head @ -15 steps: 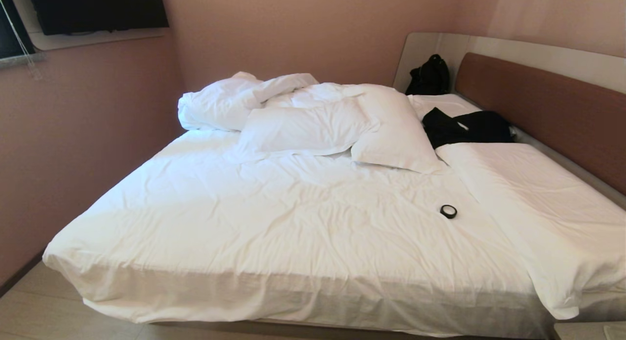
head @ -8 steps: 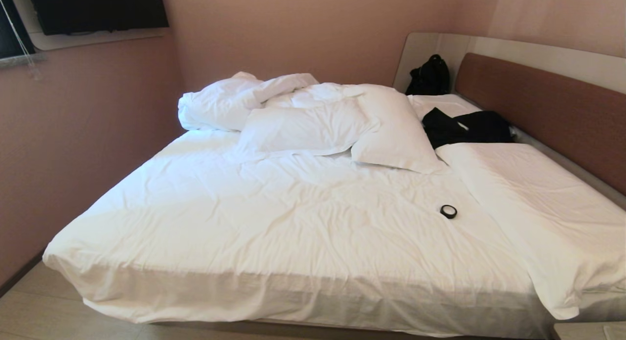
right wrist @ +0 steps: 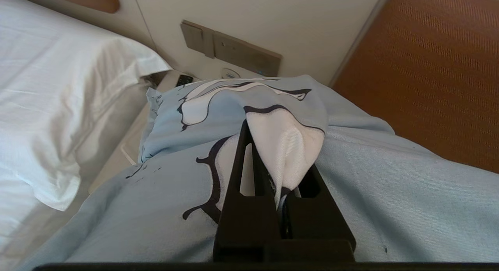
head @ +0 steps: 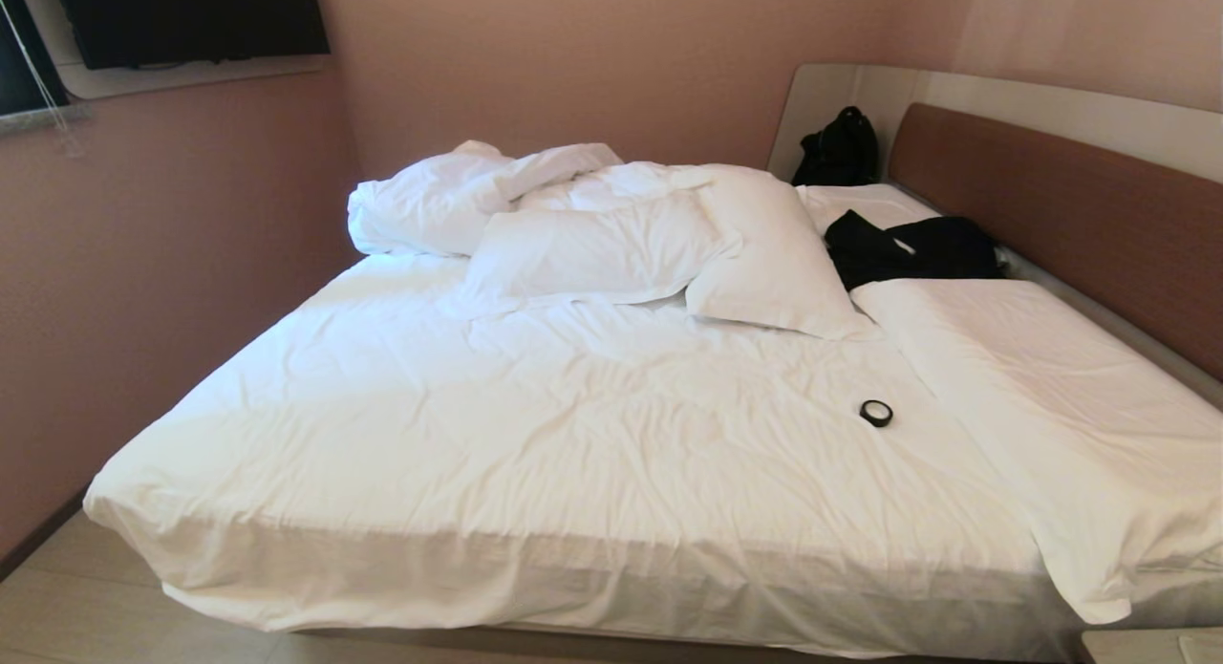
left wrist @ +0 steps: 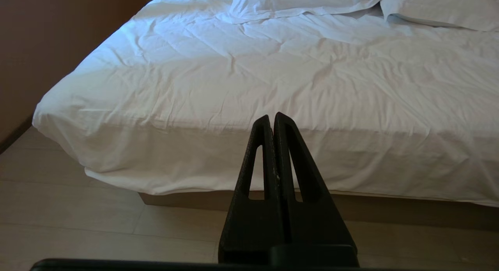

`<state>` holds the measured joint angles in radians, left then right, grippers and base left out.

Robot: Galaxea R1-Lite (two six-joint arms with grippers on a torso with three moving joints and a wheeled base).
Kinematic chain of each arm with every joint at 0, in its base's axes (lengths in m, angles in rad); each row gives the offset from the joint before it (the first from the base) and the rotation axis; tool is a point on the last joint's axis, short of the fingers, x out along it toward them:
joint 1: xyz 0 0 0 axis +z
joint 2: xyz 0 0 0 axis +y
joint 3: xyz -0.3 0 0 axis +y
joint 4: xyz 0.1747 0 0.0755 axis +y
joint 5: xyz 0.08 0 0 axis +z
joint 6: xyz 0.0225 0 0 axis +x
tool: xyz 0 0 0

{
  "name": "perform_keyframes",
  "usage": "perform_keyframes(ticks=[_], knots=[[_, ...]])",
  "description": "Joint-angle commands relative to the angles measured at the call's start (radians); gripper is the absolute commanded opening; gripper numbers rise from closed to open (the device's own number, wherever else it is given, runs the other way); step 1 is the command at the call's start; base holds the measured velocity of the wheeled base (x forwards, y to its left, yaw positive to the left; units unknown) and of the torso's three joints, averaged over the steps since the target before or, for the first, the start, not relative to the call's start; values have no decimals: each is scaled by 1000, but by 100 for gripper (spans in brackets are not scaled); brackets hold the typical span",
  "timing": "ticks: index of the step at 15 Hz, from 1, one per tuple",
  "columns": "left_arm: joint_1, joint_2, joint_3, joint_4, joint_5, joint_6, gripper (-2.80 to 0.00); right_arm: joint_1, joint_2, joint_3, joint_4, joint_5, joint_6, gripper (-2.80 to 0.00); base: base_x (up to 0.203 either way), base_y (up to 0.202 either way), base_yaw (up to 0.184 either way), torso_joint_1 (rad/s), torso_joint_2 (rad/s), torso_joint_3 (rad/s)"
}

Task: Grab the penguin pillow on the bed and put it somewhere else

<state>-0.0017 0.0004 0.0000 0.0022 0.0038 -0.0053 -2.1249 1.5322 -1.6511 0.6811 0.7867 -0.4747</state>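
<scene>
A: What does the right gripper hold?
B: Its black fingers are clamped on a pinched fold of the pale blue-grey penguin pillow printed with black-and-white figures; only the right wrist view shows this, off the bed's side by a pale wall panel.
A: And the left gripper?
B: Closed on nothing, held over the floor before the bed with rumpled white sheets.
A: What does the head view add?
B: Neither arm; plain white pillows, a black garment, a small black ring, the brown headboard.
</scene>
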Motion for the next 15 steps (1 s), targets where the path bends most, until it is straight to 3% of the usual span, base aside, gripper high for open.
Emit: perform_keyframes(ticks=[1,6,11,15], knots=[[0,0,2,-1,1,0,-280,-47,66,2,10,20,-82,-280,0,0,0,0,0,0],[0,0,2,-1,1,-1,-280,-147,174,-71,179,22,-241,-280,0,0,0,0,0,0],[1,0,2,1,1,0,-280,-192,302,-225,227,22,-257,-280,0,0,0,0,0,0],[0,0,2,1,1,-1,-280,-219,350,-283,171,50,-252,-280,0,0,0,0,0,0]])
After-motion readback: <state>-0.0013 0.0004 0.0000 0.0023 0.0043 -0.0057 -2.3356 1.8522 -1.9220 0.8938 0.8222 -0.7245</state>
